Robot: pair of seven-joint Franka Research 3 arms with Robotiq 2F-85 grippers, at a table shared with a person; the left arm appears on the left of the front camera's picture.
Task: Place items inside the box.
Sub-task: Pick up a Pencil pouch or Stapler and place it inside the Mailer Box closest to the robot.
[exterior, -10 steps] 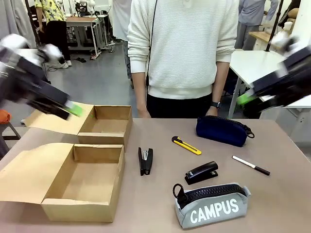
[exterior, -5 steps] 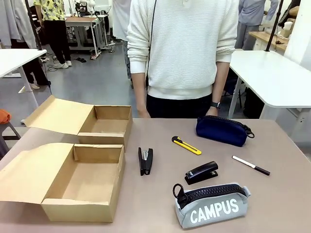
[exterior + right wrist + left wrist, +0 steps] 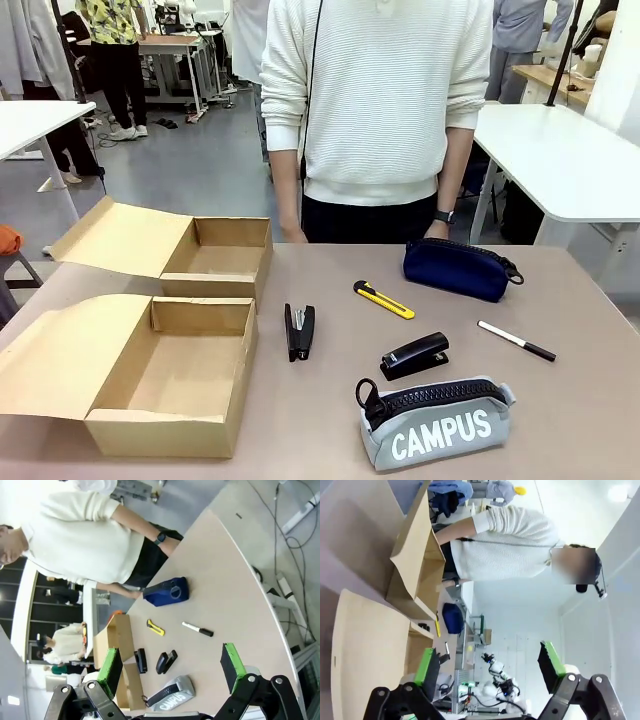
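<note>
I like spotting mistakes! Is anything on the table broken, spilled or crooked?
Nothing stands out. The near box and far box sit open and look empty. The grey pouch, blue pouch, left stapler, right stapler, knife and pen lie apart on the table, none broken.

Left hand [image 3: 487, 662] and right hand [image 3: 170, 664], both spread wide.
Each hand's two black fingers [image 3: 426, 666] rise from the lower edge of its own wrist view, green pads facing inward and well apart, with nothing gripped between them.
</note>
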